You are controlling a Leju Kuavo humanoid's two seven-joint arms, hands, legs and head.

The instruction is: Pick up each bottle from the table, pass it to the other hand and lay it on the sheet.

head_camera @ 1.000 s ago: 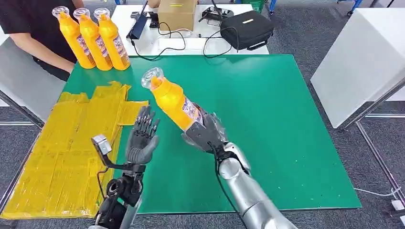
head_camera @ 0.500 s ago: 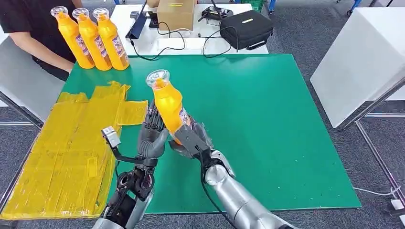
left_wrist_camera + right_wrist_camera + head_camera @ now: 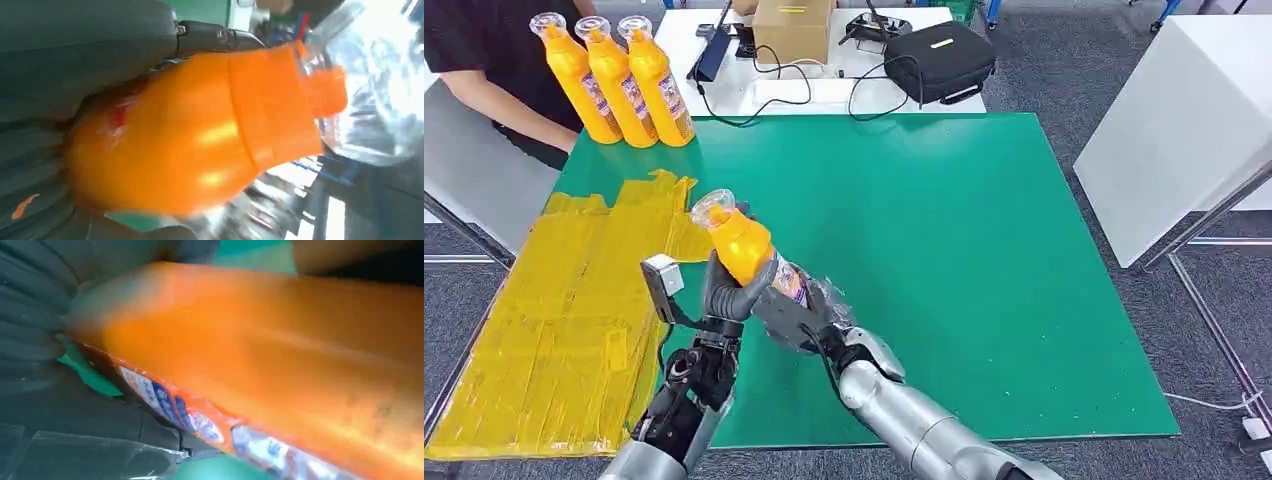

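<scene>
While mid-handover over green table (image 3: 984, 250), near its left side, just beside yellow sheet (image 3: 554, 320): risk of drop if release timing off. Sheet wrinkled, taped in strips, draped at table's left edge; could snag or let a laid bottle roll on the uneven surface. Held bottle (image 3: 742, 250) orange, tilted, clear cap end up and toward sheet, off the table, between both hands. Right hand (image 3: 799, 312) wrapped on lower labelled end, gripping bottle. Left hand (image 3: 732, 290) open round mid body below the shoulder, not gripping bottle yet; left wrist view confirms thumb and fingers against orange body (image 3: 190, 145). Right wrist view blurred, label strip against palm (image 3: 175, 415). Only right grip on so far, so likely failure: right letting go before left grip firm, bottle slick and tapered, slipping cap-first. Also possible: twist between hands if arms pull apart early. Three spare bottles (image 3: 619, 80) upright in a row at far left corner, well apart, next to a person's arm (image 3: 509, 105); low knock risk.
</scene>
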